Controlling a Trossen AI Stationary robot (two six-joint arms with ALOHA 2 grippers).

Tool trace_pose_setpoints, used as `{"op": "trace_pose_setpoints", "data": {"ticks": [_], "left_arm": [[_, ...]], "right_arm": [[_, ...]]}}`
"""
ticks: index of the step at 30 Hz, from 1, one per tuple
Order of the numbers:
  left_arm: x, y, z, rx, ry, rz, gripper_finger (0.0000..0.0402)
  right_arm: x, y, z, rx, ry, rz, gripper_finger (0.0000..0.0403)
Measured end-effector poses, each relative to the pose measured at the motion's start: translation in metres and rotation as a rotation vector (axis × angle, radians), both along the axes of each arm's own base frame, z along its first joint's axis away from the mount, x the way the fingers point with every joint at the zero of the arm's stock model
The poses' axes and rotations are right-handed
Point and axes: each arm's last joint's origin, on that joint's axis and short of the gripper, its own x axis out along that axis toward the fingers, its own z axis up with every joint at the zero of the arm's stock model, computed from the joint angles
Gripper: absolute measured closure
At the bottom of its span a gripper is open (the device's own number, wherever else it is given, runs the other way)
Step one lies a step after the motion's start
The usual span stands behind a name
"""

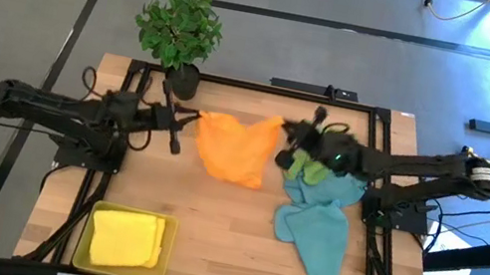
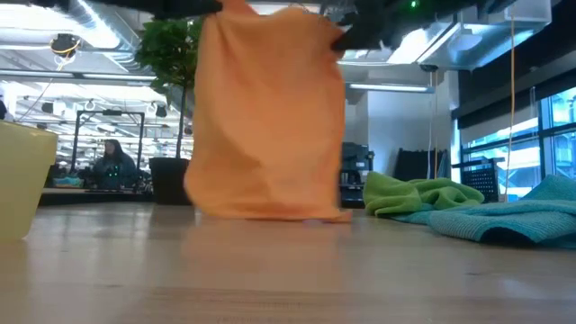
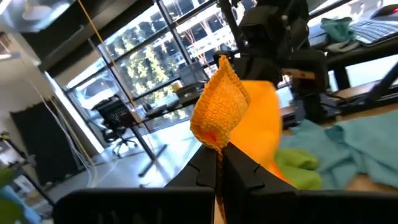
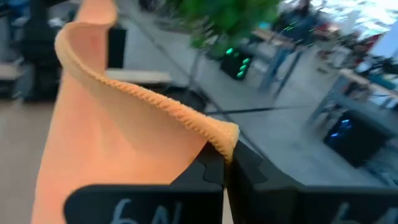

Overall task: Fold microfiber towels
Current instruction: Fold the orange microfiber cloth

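Overhead, wooden table (image 1: 226, 246) stands on grey floor.

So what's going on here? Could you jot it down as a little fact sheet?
Held up: orange towel, hanging between both hands, bottom edge at the table
Left hand: shut on one top corner
Right hand: shut on the other corner
Waiting pile: green towel and teal-blue towel
Yellow tray: holds folded yellow towel
Also: potted plant

- Orange towel (image 1: 235, 149), plain
- Green towel (image 1: 308, 170), plain
- Teal-blue towel (image 1: 319, 234), plain
- Yellow towel (image 1: 126, 237) in yellow tray (image 1: 83, 243)
- Pale wooden table (image 1: 226, 246)
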Motion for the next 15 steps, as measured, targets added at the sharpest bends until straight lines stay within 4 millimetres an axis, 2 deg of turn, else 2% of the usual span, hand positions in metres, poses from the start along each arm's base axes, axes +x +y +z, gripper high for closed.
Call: {"op": "trace_pose_setpoints", "data": {"ticks": [3, 8, 12, 15], "left_arm": [[0.001, 0.01, 0.017, 0.039, 0.032, 0.026, 0.0401], [-0.003, 0.029, 0.031, 0.111, 0.073, 0.122, 0.0401], [-0.006, 0.042, 0.029, 0.123, 0.105, 0.153, 0.0401], [-0.008, 0.05, 0.024, 0.11, 0.145, 0.156, 0.0401]], "right_arm": [[-0.006, -0.012, 0.024, -0.014, -0.058, 0.008, 0.0401], [-0.007, -0.028, 0.053, -0.013, -0.089, 0.036, 0.0401], [-0.009, -0.036, 0.065, -0.013, -0.094, 0.037, 0.0401], [-0.009, -0.036, 0.065, -0.003, -0.069, 0.053, 0.0402]]}}
